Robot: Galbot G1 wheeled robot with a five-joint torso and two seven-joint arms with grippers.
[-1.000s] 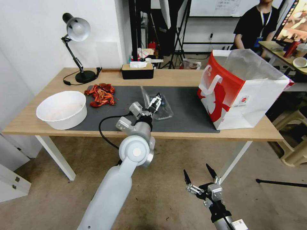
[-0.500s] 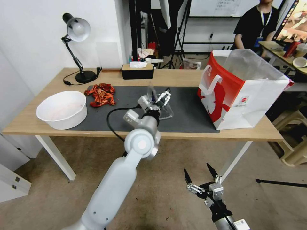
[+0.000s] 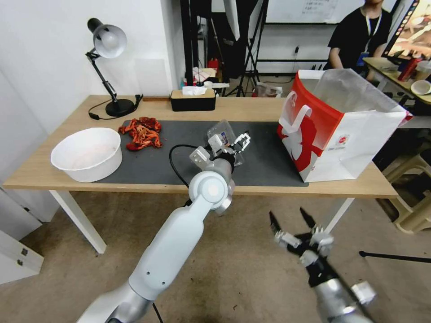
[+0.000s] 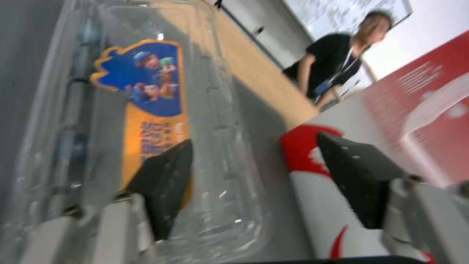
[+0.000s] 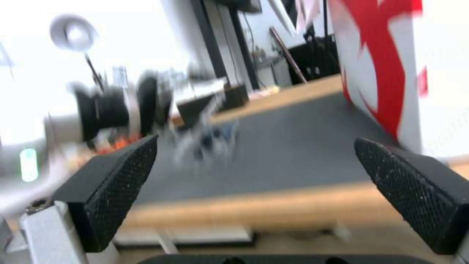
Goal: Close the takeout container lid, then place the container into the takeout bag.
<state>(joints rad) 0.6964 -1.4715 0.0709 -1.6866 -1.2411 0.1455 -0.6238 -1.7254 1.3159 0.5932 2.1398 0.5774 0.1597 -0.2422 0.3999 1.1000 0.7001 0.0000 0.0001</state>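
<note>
The clear takeout container (image 4: 63, 121) lies on the dark mat (image 3: 265, 157) mid-table; the left wrist covers most of its base in the head view. Its lid (image 3: 221, 130) stands raised and tilted, with a blue and orange label (image 4: 146, 95) on it. My left gripper (image 3: 241, 141) is open just right of the lid; in the left wrist view one of its fingers (image 4: 163, 190) overlaps the label. The red and white takeout bag (image 3: 332, 130) stands open at the table's right end. My right gripper (image 3: 294, 220) hangs open below the table's front edge.
A big white bowl (image 3: 87, 152) sits at the front left beside a pile of red crayfish shells (image 3: 141, 132). A desk lamp (image 3: 110, 58) and a black tissue box (image 3: 193, 99) stand along the back edge. Bare mat lies between container and bag.
My left arm has swung right across the container, and the lid has tilted over with it, now showing its face. The right gripper has shifted a little right and up.
</note>
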